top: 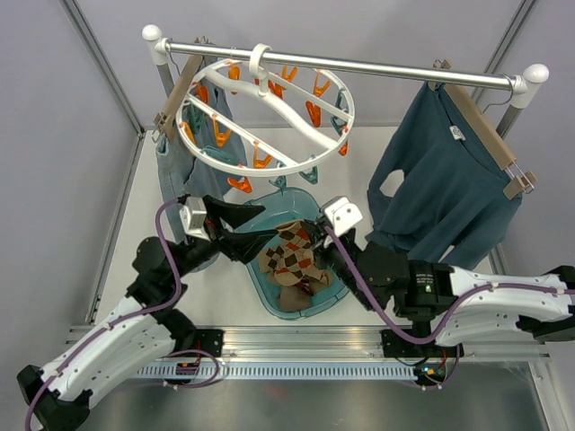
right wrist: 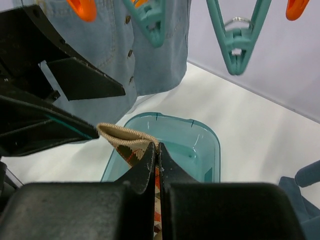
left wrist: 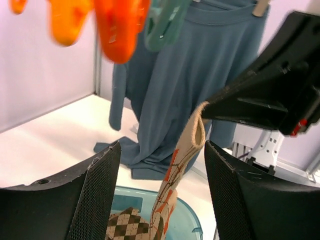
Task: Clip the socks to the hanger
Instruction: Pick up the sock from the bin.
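My right gripper [top: 310,239] is shut on the cuff of a tan argyle sock [right wrist: 126,141] and holds it up over a teal basin [top: 267,294]. The lifted sock [left wrist: 182,160] hangs between the open fingers of my left gripper [top: 262,211], which do not touch it. More argyle socks [top: 292,263] lie piled in the basin. The white ring hanger [top: 267,112] with orange and teal clothespins hangs from the metal rail above and behind. Pins show at the top of the left wrist view [left wrist: 120,27] and of the right wrist view [right wrist: 238,42].
A blue-grey denim garment hangs on a wooden hanger at the left of the rail. A teal sweater [top: 445,184] hangs at the right on another wooden hanger. The rack posts stand at both ends of the rail.
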`<state>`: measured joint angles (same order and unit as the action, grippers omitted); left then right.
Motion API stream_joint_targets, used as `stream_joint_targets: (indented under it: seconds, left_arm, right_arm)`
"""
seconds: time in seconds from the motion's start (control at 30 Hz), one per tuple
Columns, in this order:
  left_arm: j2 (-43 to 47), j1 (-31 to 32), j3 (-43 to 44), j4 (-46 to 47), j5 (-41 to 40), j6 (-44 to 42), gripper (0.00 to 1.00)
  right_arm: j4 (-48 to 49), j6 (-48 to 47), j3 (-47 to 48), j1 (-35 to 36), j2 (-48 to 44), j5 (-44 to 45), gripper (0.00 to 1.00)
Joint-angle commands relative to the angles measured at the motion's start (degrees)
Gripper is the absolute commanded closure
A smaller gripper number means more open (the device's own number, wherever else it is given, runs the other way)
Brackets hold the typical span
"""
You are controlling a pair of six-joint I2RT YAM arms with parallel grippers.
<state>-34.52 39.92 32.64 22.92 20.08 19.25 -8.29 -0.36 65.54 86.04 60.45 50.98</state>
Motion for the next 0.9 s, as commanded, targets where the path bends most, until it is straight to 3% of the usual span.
stream_joint_targets:
  seconds: [0.0,0.23,0.57,0.87]
  left_arm:
    - [-1.2,0.2,0.4,6.0,5.8,-4.3,0.28]
    - [-4.5,0.2,1.8,6.9,10.8,-3.2,0.29]
    - [-5.6,0.2,1.7,9.2,11.4,-1.8,0.28]
    - [-5.9,0.2,1.7,11.4,10.8,-0.6,0.41]
  right_arm:
    - [-3.2,2.8,4.2,0.1,-0.3,-1.6,1.0]
    - [-3.8,3.4,5.7,0.2,0.0,-2.1,1.0]
    - [-3.6,3.6,7.6,0.2,1.3,-3.5,1.0]
    - [-3.9,4.5,9.0,0.2,3.0,-4.5,1.0]
